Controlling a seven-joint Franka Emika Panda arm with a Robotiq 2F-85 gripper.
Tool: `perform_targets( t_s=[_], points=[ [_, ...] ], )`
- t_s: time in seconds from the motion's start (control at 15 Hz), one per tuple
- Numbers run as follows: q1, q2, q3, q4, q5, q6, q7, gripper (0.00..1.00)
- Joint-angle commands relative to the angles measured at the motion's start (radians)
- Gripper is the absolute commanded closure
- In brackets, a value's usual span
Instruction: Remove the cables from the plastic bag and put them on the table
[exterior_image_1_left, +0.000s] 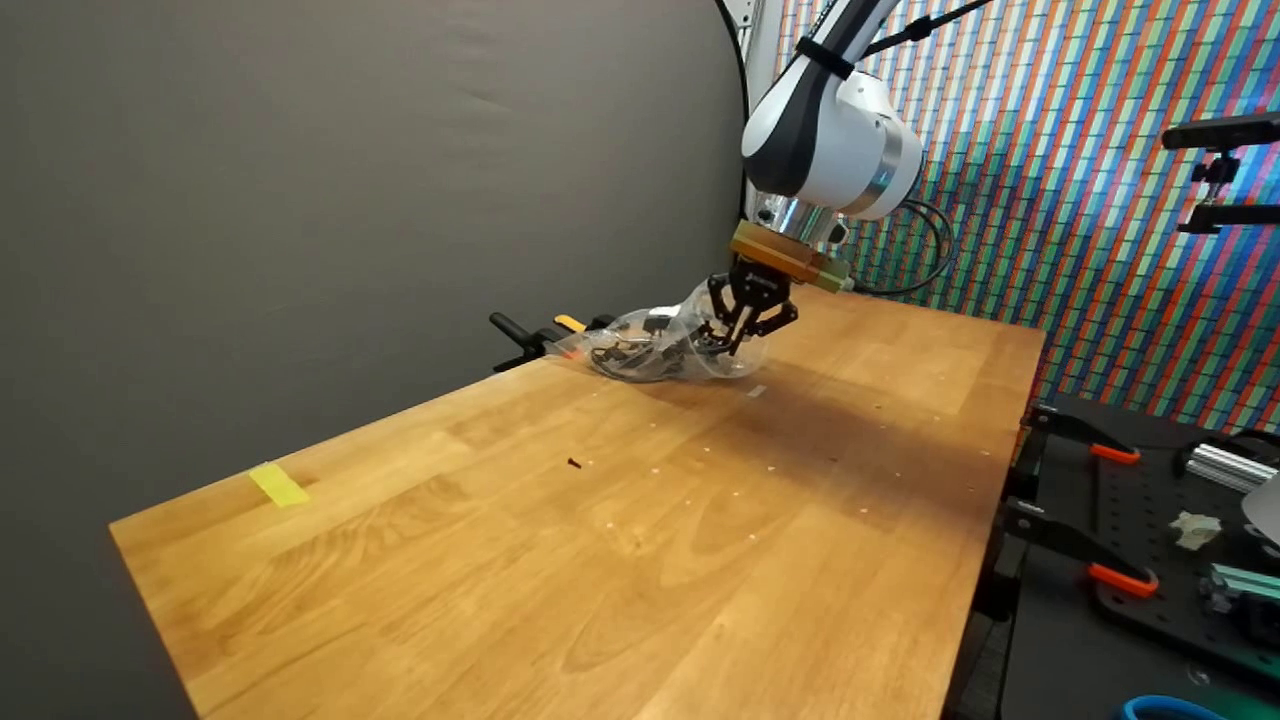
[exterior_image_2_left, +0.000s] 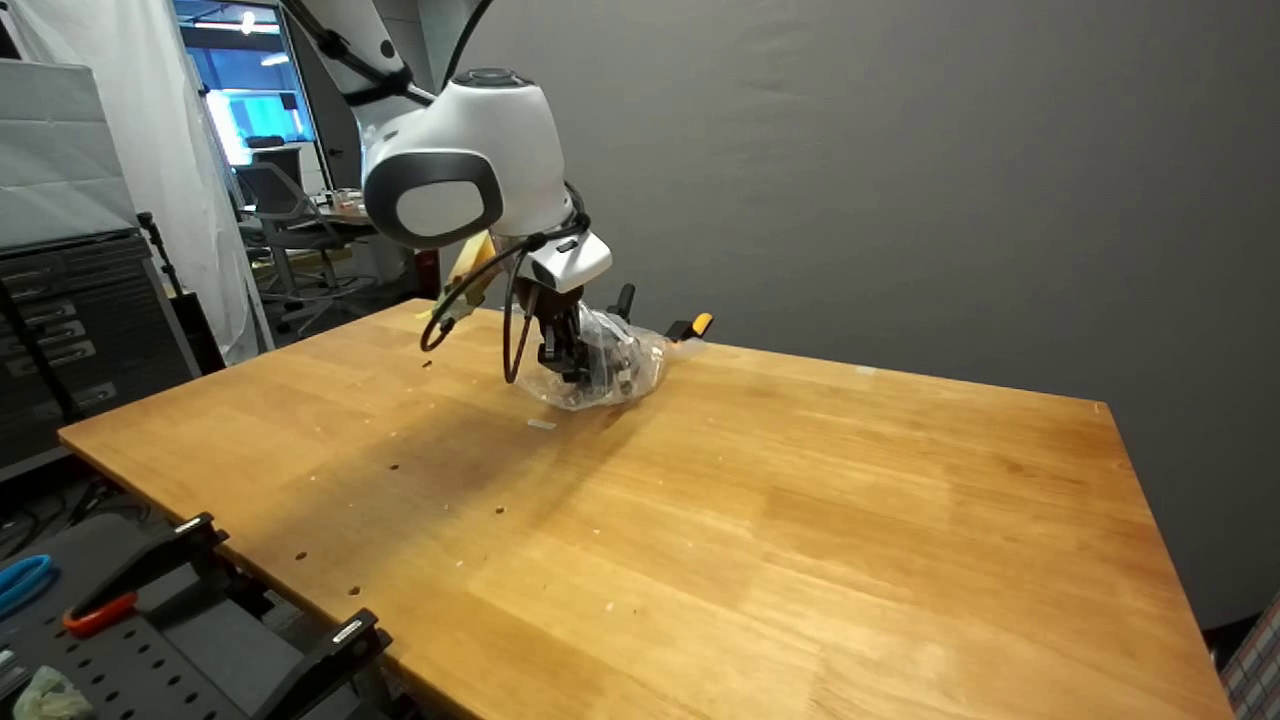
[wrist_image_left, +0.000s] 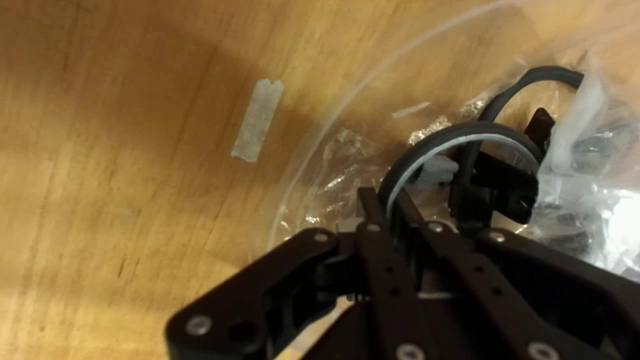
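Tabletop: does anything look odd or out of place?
A small dark thing, too tiny to identify, sits apart from the plastic bag in an exterior view, looking stray. A pale tape strip beside the bag also seems unrelated.

Wooden table (exterior_image_1_left: 560, 580), light brown, grain visible. Clear plastic bag (exterior_image_1_left: 665, 345) lies by the back edge, about mid-frame in an exterior view. Pale tape strip (wrist_image_left: 257, 121) just beside bag; left of centre, wrist view. In an exterior view: yellow tape (exterior_image_1_left: 279, 484), lower left, at edge; small dark piece (exterior_image_1_left: 574, 463) below centre; pale specks (exterior_image_1_left: 655, 471) scattered rightward.

Yellow tape (exterior_image_1_left: 279, 484), office chair (exterior_image_2_left: 276, 192), white curtain (exterior_image_2_left: 145, 120), grey backdrop (exterior_image_1_left: 350, 200)
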Motion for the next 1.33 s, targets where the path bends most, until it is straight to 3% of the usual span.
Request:
perform_targets(
  t_s=[0.0, 0.33, 0.47, 0.53, 0.87, 1.07, 1.27],
  points=[
    [0.100, -0.123, -0.080, -0.116, -0.088, -0.056, 0.060, 0.98],
    [0.340, -0.271, -0.339, -0.254, -0.453, -0.258, 0.332, 0.98],
    [0.389, -0.322, -0.403, -0.268, -0.596, -0.341, 0.441, 0.98],
    [0.319, -0.353, -0.348, -0.272, -0.696, -0.371, 0.517, 0.98],
    [0.192, -0.499, -0.220, -0.266, -0.899, -0.623, 0.689, 0.98],
    [0.124, -0.572, -0.133, -0.262, -0.913, -0.807, 0.724, 0.98],
    [0.081, -0.625, -0.074, -0.253, -0.868, -0.890, 0.686, 0.98]
  ],
)
